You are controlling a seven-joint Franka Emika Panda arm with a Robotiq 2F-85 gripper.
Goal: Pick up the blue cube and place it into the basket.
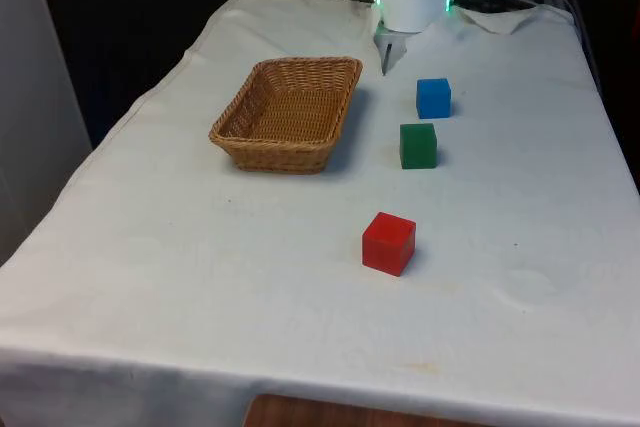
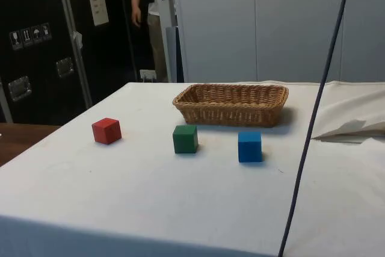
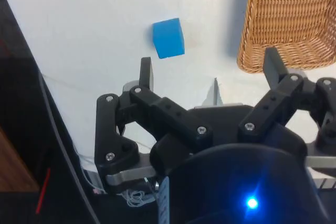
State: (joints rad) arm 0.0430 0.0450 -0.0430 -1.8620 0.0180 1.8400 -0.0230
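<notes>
Nearest the front edge of the table sits a red cube, alone on the white cloth. Further in comes a green cube, and just past it the blue cube, apart from its green neighbour and resting flat on the cloth. The wicker basket stands level with these two, toward the table's left edge in the front view, and has nothing in it. Over the middle of the table the gripper hangs high above the cloth, fingers spread wide and holding nothing, nearer the front edge than the blue cube. The task looks to be at its very start: the reach. The next move calls for carrying the gripper over the blue cube, lowering so the fingers straddle it, then closing.
</notes>
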